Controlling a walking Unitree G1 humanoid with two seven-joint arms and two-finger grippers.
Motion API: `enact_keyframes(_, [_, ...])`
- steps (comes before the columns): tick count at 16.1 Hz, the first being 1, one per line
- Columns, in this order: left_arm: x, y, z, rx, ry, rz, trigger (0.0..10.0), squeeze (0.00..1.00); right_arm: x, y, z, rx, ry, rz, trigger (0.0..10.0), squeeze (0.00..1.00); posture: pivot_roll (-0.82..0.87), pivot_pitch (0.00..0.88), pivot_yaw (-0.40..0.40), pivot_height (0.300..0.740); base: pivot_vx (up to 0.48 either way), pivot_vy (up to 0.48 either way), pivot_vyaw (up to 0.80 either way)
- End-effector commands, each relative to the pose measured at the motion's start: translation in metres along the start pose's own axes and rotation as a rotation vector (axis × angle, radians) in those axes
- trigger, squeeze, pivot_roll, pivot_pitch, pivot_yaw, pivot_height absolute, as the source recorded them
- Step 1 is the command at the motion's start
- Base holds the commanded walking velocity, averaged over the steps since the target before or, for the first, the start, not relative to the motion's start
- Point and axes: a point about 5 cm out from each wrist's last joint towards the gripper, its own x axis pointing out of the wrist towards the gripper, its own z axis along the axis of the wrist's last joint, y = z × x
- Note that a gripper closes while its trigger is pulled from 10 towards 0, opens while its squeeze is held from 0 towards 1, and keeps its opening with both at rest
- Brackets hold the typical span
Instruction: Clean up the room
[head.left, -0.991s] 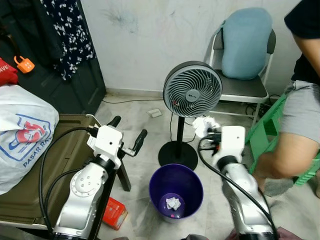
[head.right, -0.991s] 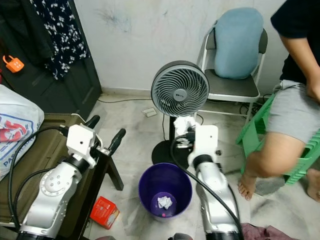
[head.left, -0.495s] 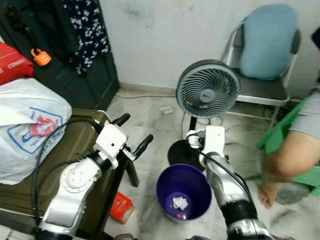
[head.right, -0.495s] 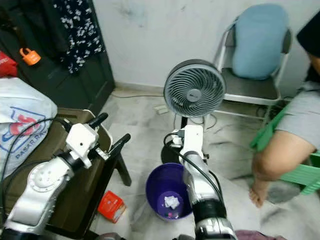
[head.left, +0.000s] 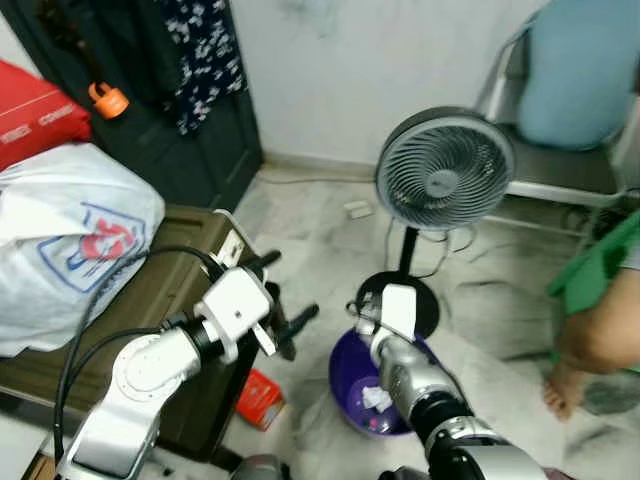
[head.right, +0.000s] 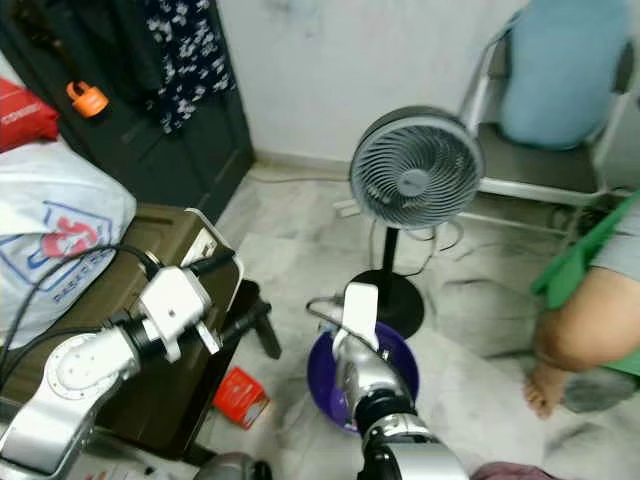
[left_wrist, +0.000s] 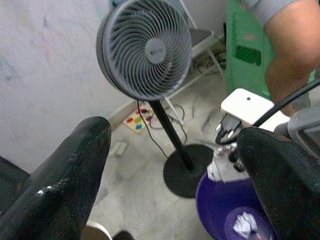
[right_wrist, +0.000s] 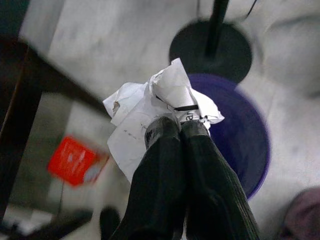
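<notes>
My right gripper (right_wrist: 177, 127) is shut on a crumpled white paper (right_wrist: 160, 105), held just above the purple bin (right_wrist: 250, 145). In the eye views the right arm's white wrist (head.left: 398, 308) hangs over that bin (head.left: 342, 368), and its fingers are hidden beneath it. Another paper wad (head.left: 377, 398) lies inside the bin. My left gripper (head.left: 298, 284) is open with nothing between its fingers, raised to the left of the bin beside the olive case (head.left: 150, 290).
A standing fan (head.left: 445, 170) is right behind the bin, its round base (right_wrist: 210, 47) almost touching it. A red box (head.left: 262, 398) lies on the floor left of the bin. A person's leg (head.left: 600, 340), a green stool (head.left: 600, 265) and a chair (head.left: 580, 80) stand to the right.
My right gripper has come down with the paper from fan height to just over the bin. The camera has swung and tilted down. The left gripper stays open.
</notes>
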Motion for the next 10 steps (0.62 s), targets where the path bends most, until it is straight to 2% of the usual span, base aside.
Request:
enact_keyframes(1, [0.000, -0.003, 0.001, 0.011, 0.007, -0.018, 10.0, 0.00, -0.001, 0.009, 0.000, 0.024, 0.014, -0.004, 10.0, 0.00, 0.29, 0.091, 0.123, 0.740, 0.000, 0.000, 0.00])
enact_keyframes(2, [0.003, -0.007, 0.003, 0.007, 0.008, -0.032, 10.0, 0.00, -0.002, 0.011, -0.010, 0.055, 0.075, -0.041, 10.0, 0.00, 0.29, 0.092, 0.131, 0.740, 0.000, 0.000, 0.00])
enact_keyframes(4, [0.006, -0.010, 0.004, 0.000, 0.005, -0.040, 10.0, 0.00, -0.005, 0.023, -0.016, 0.083, 0.100, -0.018, 10.0, 0.00, 0.28, 0.094, 0.141, 0.740, 0.000, 0.000, 0.00])
enact_keyframes(7, [0.004, 0.008, -0.012, 0.051, 0.049, 0.057, 10.0, 0.00, -0.011, 0.041, -0.016, 0.083, 0.065, 0.038, 10.0, 0.00, 0.25, 0.099, 0.157, 0.740, 0.000, 0.000, 0.00])
enact_keyframes(8, [0.002, 0.022, -0.021, 0.038, 0.083, 0.115, 10.0, 0.00, -0.013, 0.047, -0.015, 0.080, 0.024, 0.076, 10.0, 0.00, 0.21, 0.110, 0.168, 0.740, 0.000, 0.000, 0.00])
enact_keyframes(10, [0.004, 0.032, -0.026, 0.032, 0.093, 0.143, 10.0, 0.00, -0.012, 0.042, -0.016, 0.110, 0.019, 0.074, 10.0, 0.00, 0.19, 0.106, 0.167, 0.740, 0.000, 0.000, 0.00])
